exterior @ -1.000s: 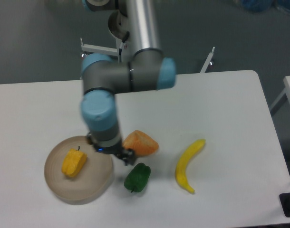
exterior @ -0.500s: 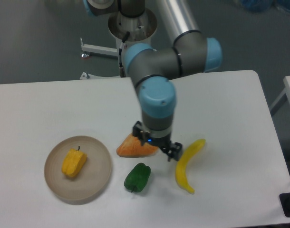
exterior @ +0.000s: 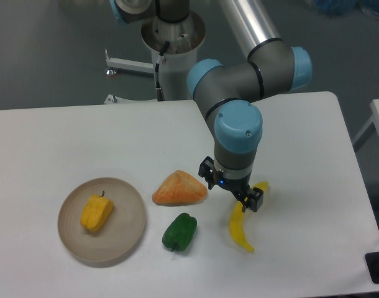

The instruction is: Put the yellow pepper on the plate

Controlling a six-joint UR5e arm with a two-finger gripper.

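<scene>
White table [exterior: 84, 136] before dark grey floor [exterior: 46, 56].

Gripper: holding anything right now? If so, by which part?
Nothing held. The gripper hangs above the banana, and the yellow pepper lies on the plate.

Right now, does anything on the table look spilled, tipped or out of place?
Nothing stands out. The yellow pepper lies on the plate, and the green pepper, orange wedge and banana rest intact on the table.
</scene>
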